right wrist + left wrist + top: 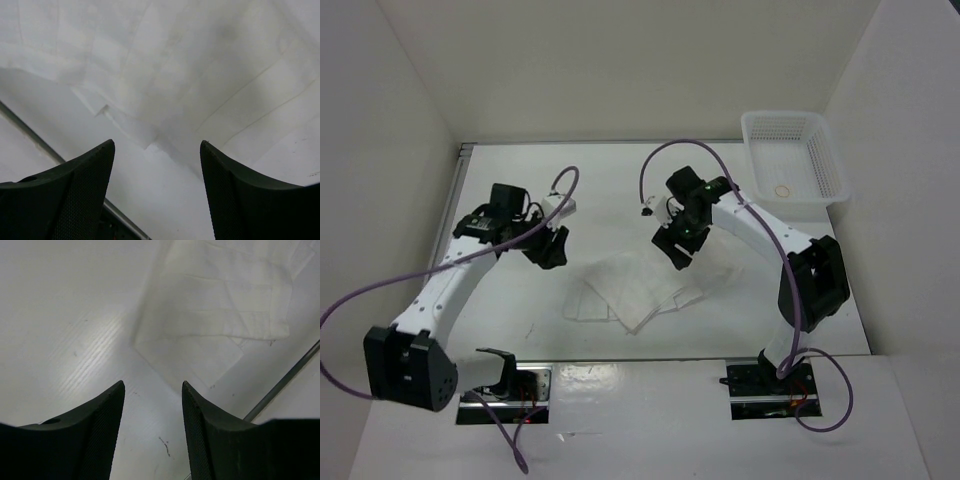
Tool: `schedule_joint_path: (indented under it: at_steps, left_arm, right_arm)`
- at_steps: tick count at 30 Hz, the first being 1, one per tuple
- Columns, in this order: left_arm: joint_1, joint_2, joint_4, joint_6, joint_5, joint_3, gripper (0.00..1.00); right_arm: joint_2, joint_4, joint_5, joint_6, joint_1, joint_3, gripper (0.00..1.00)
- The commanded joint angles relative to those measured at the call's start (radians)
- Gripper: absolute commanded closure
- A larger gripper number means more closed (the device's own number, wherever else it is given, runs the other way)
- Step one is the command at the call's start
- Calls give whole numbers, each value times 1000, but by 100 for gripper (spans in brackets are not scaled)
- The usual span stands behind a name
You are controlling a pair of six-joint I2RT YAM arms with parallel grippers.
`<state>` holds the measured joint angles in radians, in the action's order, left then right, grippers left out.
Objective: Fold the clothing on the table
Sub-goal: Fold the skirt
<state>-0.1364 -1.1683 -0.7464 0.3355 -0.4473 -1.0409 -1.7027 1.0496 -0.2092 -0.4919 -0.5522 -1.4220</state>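
Observation:
The clothing [635, 290], a thin white garment in overlapping layers, lies flat near the middle of the table [510, 330]. My left gripper [548, 250] hangs open just left of its far-left corner, with nothing between the fingers. In the left wrist view the clothing [220, 310] lies ahead of the left gripper [152, 387], apart from it. My right gripper [677, 250] is open over the garment's far-right edge. In the right wrist view the folded layers [190, 75] lie beyond the empty right gripper [156, 145].
A white mesh basket [795, 155] stands at the far right corner with a small round thing inside. A grey metal rail [285, 380] runs along the table's near edge. White walls enclose the table on three sides.

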Motion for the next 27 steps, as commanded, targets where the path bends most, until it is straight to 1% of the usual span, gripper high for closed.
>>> schedule_joint_path:
  at_steps: [1, 3, 4, 7, 10, 12, 20, 23, 24, 27]
  left_arm:
    - [-77, -125, 7, 3, -14, -2, 44]
    - [-106, -172, 18, 4, 13, -11, 44]
    - [-135, -183, 36, 4, 24, -24, 44]
    - [-176, -208, 68, 4, 85, -33, 45]
    - [-248, -237, 90, 13, 136, -44, 46]
    - [-276, -237, 120, 13, 182, -15, 47]
    - [-394, -237, 173, 13, 260, 54, 47]
    - [-440, -237, 193, 40, 314, 80, 47]
    - [-450, -237, 203, 52, 341, 81, 47]
    - [-459, -228, 228, 71, 360, 102, 49]
  right_arm:
    - [44, -163, 31, 87, -11, 24, 26]
    - [54, -172, 41, 98, -11, 43, 26]
    - [63, -181, 57, 98, -11, 52, 26]
    - [72, -206, 131, 122, -11, 52, 26]
    - [83, -215, 142, 148, 53, 52, 26]
    - [83, -224, 133, 176, 90, 52, 26]
    - [61, -191, 154, 240, 286, 52, 26]
    - [29, -137, 131, 240, 327, 41, 26]
    - [29, -128, 131, 240, 327, 32, 26]
    - [2, -95, 131, 240, 327, 22, 26]
